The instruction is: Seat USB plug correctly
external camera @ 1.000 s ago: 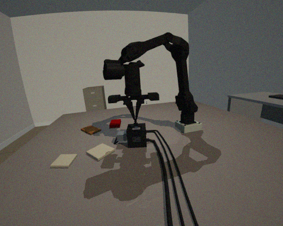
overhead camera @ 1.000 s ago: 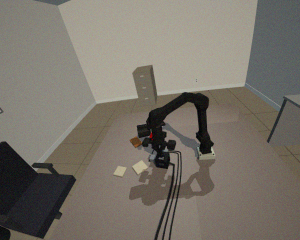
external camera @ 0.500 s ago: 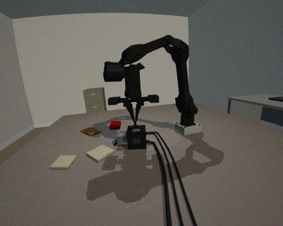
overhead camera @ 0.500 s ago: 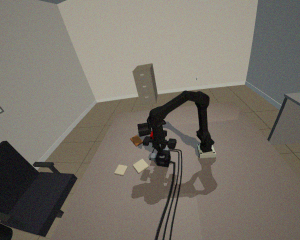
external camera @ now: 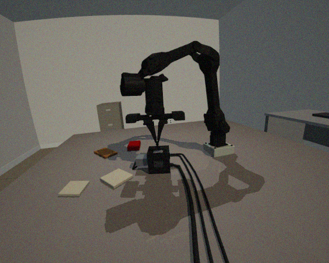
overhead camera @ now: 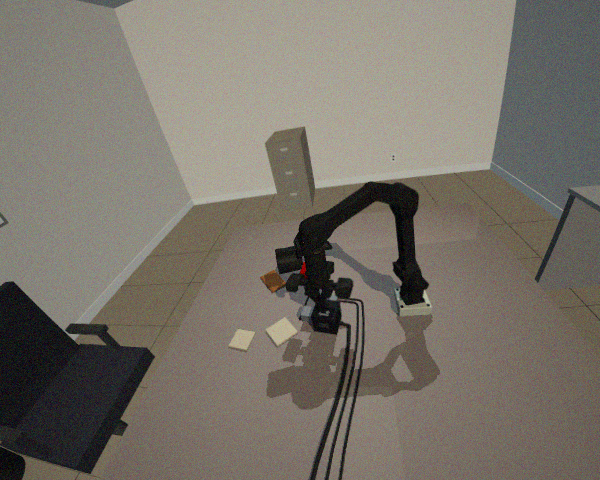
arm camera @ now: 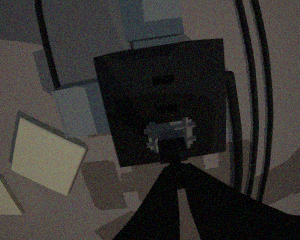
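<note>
The black power cube (overhead camera: 326, 322) (external camera: 164, 164) (arm camera: 200, 65) stands on the table. Its top shows two dark slots in the wrist view and a pale grey, bracket-like piece (arm camera: 165, 131) near the edge closest to my fingers. My gripper (external camera: 157, 142) (arm camera: 177, 172) points down at the cube's top, its fingertips nearly together. It is shut on a small dark block, the USB plug (arm camera: 172, 149), at that grey piece. The plug's lower end is hidden, so its depth in the socket and which way round it is cannot be told.
Pale grey blocks (external camera: 141, 159) (arm camera: 77, 110) sit against the cube's side. Black cables (overhead camera: 348, 351) (external camera: 188, 192) run from its other side towards the camera. Two cream tiles (overhead camera: 281, 331) (external camera: 74, 189) (arm camera: 47, 155), a brown tile (overhead camera: 273, 281) (external camera: 105, 153) and a red block (external camera: 134, 145) lie nearby.
</note>
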Tool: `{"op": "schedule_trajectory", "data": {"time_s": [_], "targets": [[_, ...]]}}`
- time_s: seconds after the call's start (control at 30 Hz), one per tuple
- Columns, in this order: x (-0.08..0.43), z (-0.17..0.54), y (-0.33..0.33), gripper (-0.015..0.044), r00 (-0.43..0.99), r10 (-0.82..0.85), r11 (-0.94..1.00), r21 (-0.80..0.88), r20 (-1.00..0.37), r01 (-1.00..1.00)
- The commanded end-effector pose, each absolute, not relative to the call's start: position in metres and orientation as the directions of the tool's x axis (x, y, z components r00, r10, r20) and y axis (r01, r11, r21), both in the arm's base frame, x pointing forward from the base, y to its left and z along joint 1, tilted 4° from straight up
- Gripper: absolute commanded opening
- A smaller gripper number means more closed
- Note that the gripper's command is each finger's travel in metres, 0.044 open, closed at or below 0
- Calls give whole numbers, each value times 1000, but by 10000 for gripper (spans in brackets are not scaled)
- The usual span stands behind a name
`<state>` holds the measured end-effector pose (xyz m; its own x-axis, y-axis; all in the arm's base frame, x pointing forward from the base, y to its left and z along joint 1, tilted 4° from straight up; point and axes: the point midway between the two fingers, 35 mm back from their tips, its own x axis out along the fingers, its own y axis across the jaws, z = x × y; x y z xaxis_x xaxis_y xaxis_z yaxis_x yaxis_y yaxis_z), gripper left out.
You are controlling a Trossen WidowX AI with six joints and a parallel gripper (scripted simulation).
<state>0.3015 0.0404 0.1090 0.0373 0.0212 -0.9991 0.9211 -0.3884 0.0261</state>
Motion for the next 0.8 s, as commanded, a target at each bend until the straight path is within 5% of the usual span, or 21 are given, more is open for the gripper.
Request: {"op": "schedule_trajectory", "data": {"time_s": [0.0, 0.77], "targets": [[301, 107, 40, 0, 33, 19, -384, 23, -999, 923], [301, 104, 40, 0, 33, 19, -384, 23, -999, 923]]}}
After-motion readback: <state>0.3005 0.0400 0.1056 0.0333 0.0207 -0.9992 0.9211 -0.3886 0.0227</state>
